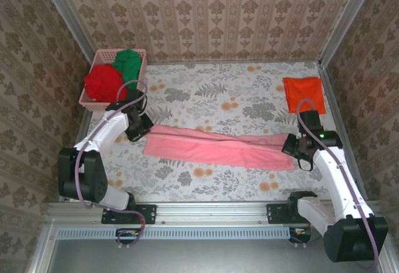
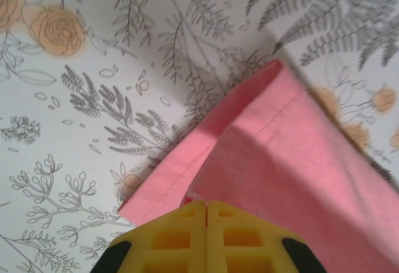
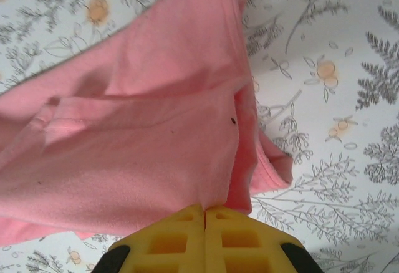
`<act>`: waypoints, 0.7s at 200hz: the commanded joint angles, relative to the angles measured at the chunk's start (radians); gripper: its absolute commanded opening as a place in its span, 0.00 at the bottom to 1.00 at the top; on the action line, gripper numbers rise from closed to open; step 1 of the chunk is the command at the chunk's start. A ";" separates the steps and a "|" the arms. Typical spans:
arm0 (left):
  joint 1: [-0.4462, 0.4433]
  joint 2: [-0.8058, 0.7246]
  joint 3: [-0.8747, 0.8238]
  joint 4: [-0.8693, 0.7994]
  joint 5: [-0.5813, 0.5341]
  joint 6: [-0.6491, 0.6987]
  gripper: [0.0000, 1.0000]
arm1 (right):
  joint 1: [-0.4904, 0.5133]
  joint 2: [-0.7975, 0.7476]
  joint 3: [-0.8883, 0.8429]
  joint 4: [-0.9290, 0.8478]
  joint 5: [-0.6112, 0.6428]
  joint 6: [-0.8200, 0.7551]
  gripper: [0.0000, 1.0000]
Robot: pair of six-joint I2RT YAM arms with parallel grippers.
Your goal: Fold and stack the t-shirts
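- The light pink t-shirt lies across the middle of the flowered bench as a long, narrow folded band, running from left to right between the two arms.
- The left hand is at the band's left end. In its wrist view the yellow fingers are pressed together, clenched on the hemmed corner of the cloth.
- The right hand is at the band's right end. Its fingers are likewise pressed together, pinching the pink fabric, which spreads away from the fingertips in loose folds.
- The orange t-shirt, folded square, lies at the far right of the bench, well apart from the pink one.
- The red t-shirt and the green t-shirt sit bunched in the pink basket at the far left corner.
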 commanded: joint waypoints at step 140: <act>0.014 0.053 -0.133 0.055 -0.020 -0.028 0.03 | 0.044 0.099 -0.195 0.166 -0.058 0.305 0.23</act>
